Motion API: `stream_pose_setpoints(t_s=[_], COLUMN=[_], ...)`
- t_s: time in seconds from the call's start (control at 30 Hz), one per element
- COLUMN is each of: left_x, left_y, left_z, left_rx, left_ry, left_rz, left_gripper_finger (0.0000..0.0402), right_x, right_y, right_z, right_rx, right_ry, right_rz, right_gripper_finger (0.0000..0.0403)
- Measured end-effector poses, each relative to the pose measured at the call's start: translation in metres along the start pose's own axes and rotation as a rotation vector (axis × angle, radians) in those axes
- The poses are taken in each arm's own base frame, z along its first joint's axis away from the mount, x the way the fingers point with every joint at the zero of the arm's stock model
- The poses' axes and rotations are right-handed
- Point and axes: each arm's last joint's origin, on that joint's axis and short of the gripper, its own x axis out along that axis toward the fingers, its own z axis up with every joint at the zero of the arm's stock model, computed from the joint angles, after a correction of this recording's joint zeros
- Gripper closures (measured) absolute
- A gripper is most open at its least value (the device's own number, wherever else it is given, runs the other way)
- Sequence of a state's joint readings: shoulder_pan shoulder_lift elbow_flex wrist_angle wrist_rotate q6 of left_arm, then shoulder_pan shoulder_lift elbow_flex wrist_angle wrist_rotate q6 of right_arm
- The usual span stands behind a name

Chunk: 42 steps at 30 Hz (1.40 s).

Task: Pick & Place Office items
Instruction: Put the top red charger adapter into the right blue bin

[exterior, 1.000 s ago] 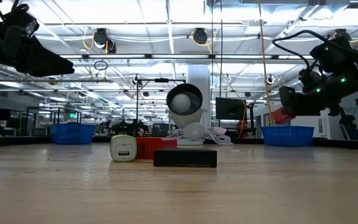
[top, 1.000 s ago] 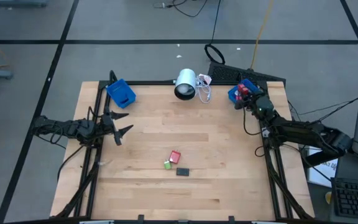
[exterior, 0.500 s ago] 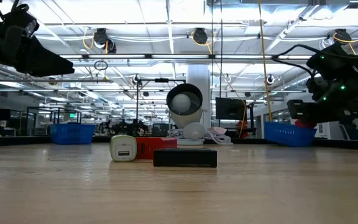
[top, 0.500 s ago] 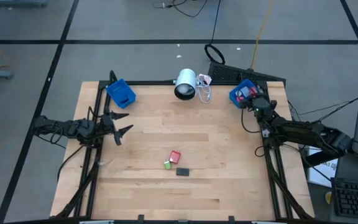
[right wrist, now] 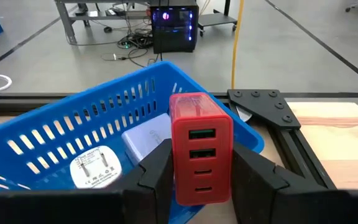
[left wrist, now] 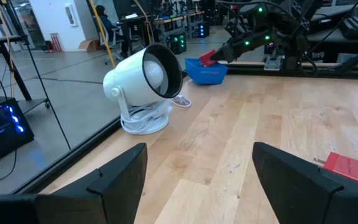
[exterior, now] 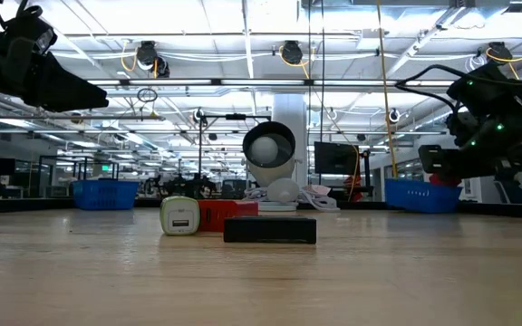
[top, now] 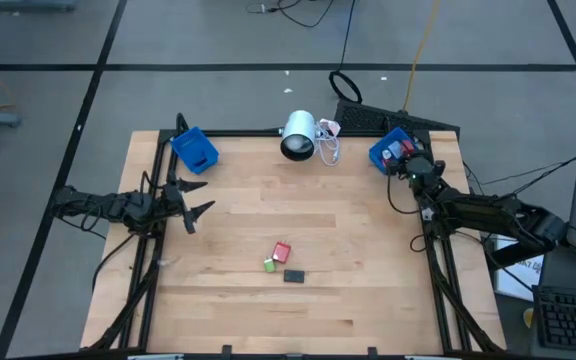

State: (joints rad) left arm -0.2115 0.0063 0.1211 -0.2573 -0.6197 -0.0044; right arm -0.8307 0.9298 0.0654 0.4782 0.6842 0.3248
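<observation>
A red block with port slots [right wrist: 199,143] hangs over the blue bin [right wrist: 73,143] at the table's far right corner, with my right gripper [right wrist: 201,168] shut on it; the high view shows that gripper [top: 406,158] at the bin [top: 386,150]. On the wood at mid-table lie three small pieces: red [top: 282,251], green-white [top: 270,264] and dark grey [top: 294,275]. My left gripper [top: 196,198] stands open at the table's left edge, above the surface, with nothing between its fingers [left wrist: 114,180]. My right gripper pinches the red block by its two opposite side faces [right wrist: 174,163] between its two fingers [right wrist: 253,171]. The fingers come from the table's right side, slanting a little downward. The block is lifted clear above the bin, its slotted face toward the wrist camera.
A white adapter [right wrist: 95,165] and a pale flat piece [right wrist: 146,140] lie in the right bin. A second blue bin [top: 194,149] stands at the far left. A white lamp with cable [top: 298,135] sits at the far edge's middle. Bare wood lies around the three pieces.
My right gripper has tipped downward and turned over the far-right bin, bringing the red block lower toward the bin; it stays shut on the block. For the last half second it has moved only slowly.
</observation>
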Motion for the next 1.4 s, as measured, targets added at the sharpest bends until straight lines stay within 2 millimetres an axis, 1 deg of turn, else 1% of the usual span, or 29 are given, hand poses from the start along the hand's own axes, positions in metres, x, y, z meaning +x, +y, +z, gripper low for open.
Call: stream_pose_setpoints(t_s=[0.23, 0.37, 0.7, 0.9, 1.1, 1.27, 1.4], left_x=[0.0, 0.0, 0.0, 0.0, 0.0, 0.0, 0.0], left_y=[0.0, 0.0, 0.0, 0.0, 0.0, 0.0, 0.0], left_z=[0.0, 0.0, 0.0, 0.0, 0.0, 0.0, 0.0], left_rx=[0.0, 0.0, 0.0, 0.0, 0.001, 0.0, 0.0], left_ry=[0.0, 0.0, 0.0, 0.0, 0.0, 0.0, 0.0], left_rz=[0.0, 0.0, 0.0, 0.0, 0.0, 0.0, 0.0], left_gripper_finger=[0.0122, 0.0128, 0.0111, 0.0106, 0.0117, 0.0127, 0.0125], right_x=[0.0, 0.0, 0.0, 0.0, 0.0, -0.001, -0.002], right_y=[0.002, 0.004, 0.004, 0.004, 0.004, 0.007, 0.011], right_z=[0.004, 0.006, 0.006, 0.005, 0.005, 0.005, 0.006], right_rx=[0.023, -0.012, -0.013, -0.007, -0.007, -0.005, 0.002], right_ry=[-0.034, -0.04, -0.036, -0.036, -0.034, -0.014, 0.01], right_rz=[0.03, 0.086, 0.071, 0.072, 0.077, 0.17, 0.3], right_gripper_finger=[0.0284, 0.0284, 0.0281, 0.0257, 0.0228, 0.0207, 0.0201])
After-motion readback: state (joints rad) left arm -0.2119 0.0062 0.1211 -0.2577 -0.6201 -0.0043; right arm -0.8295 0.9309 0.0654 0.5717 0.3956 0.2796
